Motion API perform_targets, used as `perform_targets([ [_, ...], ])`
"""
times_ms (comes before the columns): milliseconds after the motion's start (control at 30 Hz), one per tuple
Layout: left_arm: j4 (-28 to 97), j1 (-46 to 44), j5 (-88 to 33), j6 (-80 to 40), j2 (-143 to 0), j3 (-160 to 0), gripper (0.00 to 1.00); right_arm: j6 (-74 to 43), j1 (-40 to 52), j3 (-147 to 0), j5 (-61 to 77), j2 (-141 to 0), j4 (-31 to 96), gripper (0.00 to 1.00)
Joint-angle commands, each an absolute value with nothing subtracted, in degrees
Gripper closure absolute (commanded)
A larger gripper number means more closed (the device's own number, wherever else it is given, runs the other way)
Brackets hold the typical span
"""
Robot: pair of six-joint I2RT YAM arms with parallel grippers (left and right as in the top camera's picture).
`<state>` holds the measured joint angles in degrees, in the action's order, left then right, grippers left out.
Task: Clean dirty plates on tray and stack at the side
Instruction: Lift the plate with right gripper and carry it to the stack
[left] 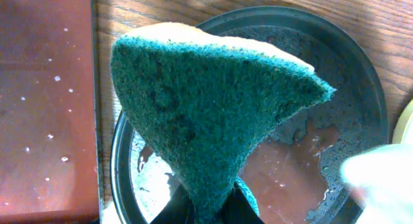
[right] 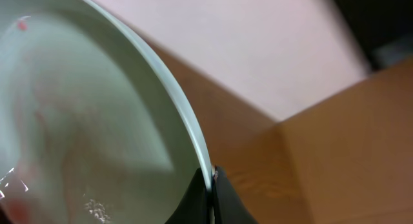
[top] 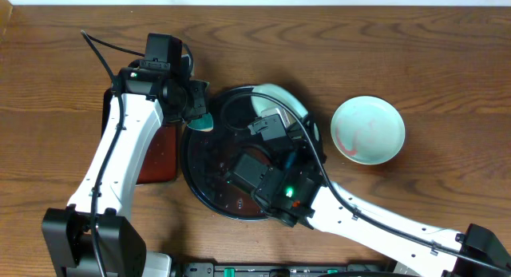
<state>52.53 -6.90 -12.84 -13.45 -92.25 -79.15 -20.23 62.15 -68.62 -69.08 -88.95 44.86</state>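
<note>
Green scouring fibre takes up the middle of your left wrist view. A sponge (left: 206,101), yellow-backed along its top edge, is pinched at its narrow lower end by the left claw (left: 206,210). The claw's fingers are closed tight on the sponge and mostly cut off by the bottom of the frame. Behind the sponge lies the tray (left: 352,75), round, black and wet, with a reddish film on its floor; the sponge hides much of its left half. Just beside the tray on the left is a rectangular tray (left: 45,101) with a reddish inside, and from overhead the left arm covers most of it. At the lower right a pale blur (left: 381,179) is too far out of focus to name. A pale yellow sliver (left: 408,124) is cut off by the right edge.

Your right claw (right: 210,195) is closed on the rim of a plate (right: 77,108), which is pale blue-green, steeply tilted and blurred, with faint red specks. From overhead that plate shows over the far part of the tray, largely hidden by the right arm. A second plate (top: 367,131), pale blue-green with red smears, lies flat on the bench (top: 64,61). It is apart from the tray, on the right arm's side.
</note>
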Motion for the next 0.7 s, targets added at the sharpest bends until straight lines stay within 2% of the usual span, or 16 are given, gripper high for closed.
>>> perform_targets([
  [0,53.17,-6.70,-9.17,-12.69,-92.38,-78.98,0.92,-25.06,59.48,-68.90,-50.63,-88.01,45.04,0.99],
  [167,57.34,-5.48,1.65,-12.67,-92.25,-78.98,0.92,-26.98,51.16,-68.90,-24.08,-88.01,44.77,0.99],
  [433,60.38,-1.02,11.99,-12.69,-92.25,-78.98,0.92,-23.22,29.32,-68.90,3.77,-88.01,44.51,0.99],
  [667,60.29,1.34,12.03,-14.50,-92.55,-78.91,0.92,-20.05,12.16,-68.20,4.82,-88.03,48.05,0.99],
])
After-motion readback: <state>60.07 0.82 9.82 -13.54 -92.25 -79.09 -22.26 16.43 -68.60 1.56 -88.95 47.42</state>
